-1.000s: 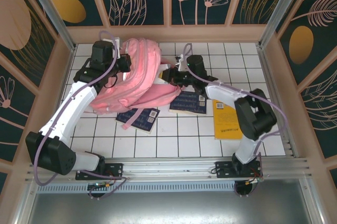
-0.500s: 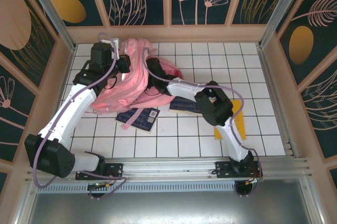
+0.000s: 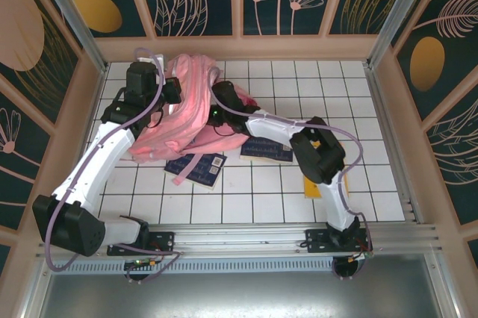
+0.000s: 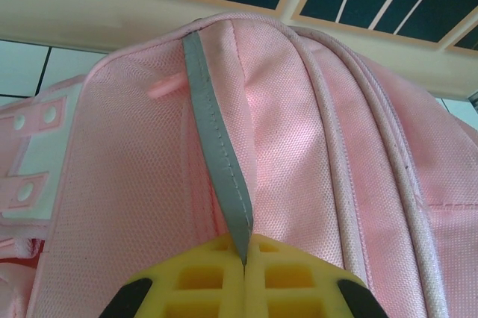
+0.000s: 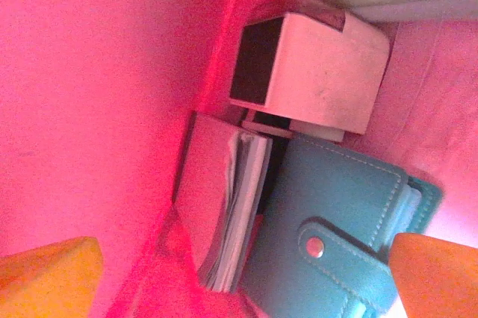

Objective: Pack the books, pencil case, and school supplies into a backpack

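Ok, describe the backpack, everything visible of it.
The backpack is pink woven fabric with pale piping and a grey stripe, slumped on the white tiled table at far left. The left hand is shut on that stripe, holding its top up. The right hand is open inside it, above a pale boxy block, a thin book and a teal snap case. A strap lies across a navy book.
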Controlling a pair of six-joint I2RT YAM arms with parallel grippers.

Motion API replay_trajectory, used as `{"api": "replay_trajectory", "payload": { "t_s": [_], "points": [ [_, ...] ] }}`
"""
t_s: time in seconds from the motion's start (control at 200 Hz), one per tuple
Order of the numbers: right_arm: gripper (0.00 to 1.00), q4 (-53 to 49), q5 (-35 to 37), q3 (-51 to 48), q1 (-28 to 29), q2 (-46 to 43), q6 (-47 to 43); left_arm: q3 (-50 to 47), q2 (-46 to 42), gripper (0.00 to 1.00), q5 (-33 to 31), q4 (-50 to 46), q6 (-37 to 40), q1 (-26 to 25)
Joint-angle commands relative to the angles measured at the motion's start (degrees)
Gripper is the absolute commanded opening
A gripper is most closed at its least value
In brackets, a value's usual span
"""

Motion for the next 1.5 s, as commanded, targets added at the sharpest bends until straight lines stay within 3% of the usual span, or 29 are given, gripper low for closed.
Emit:
{"api": "replay_trajectory", "payload": {
  "t_s": [0.0,0.18,0.315,0.44,0.566,0.681,0.856,0.961,1.026,1.246,1.376,1.496],
  "points": [
    [0.99,-0.7,3.9,-4.6,-0.2,-6.9,-4.0,1.6,-0.6,0.0,-1.2,6.3,-1.2,-0.1],
    [0.99,1.7,12.4,-15.6,-1.5,-15.9,-4.6,1.6,0.5,0.0,-1.5,5.9,-2.0,0.0],
    [0.99,-4.8,24.8,-20.1,-1.2,-21.9,-9.3,1.5,1.4,0.0,-3.5,5.6,-2.4,0.3],
    [0.84,-7.2,34.5,-27.9,-2.8,-30.8,-9.1,1.4,4.7,0.01,-5.6,6.3,-3.7,1.4],
    [0.88,-11.8,41.6,-32.0,-2.9,-37.4,-7.9,2.6,10.6,0.0,-3.5,6.5,-7.8,2.8],
    [0.93,-23.1,46.0,-33.5,-5.4,-40.0,-1.3,3.0,13.5,0.02,-3.0,7.9,-9.8,3.8],
    [0.96,-30.4,45.4,-43.1,-17.7,-46.7,7.8,1.9,15.7,0.06,-2.5,9.4,-11.4,7.3],
    [0.98,-29.0,40.0,-49.2,-28.1,-49.4,9.4,1.1,16.1,0.16,0.8,10.8,-11.4,7.5],
    [0.99,-29.1,37.3,-51.3,-33.1,-48.9,10.0,1.1,16.5,0.28,3.0,11.0,-11.4,7.6],
    [0.99,-29.4,40.3,-54.8,-40.6,-47.2,10.0,-0.1,15.3,0.56,7.4,11.8,-12.1,7.5],
    [0.99,-27.4,34.3,-57.3,-45.0,-45.2,8.4,-0.9,13.5,0.61,8.5,12.4,-12.2,7.4],
    [0.99,-25.7,26.6,-59.9,-45.0,-45.9,7.3,-0.4,12.2,0.63,8.4,11.9,-10.5,5.4]
  ]
}}
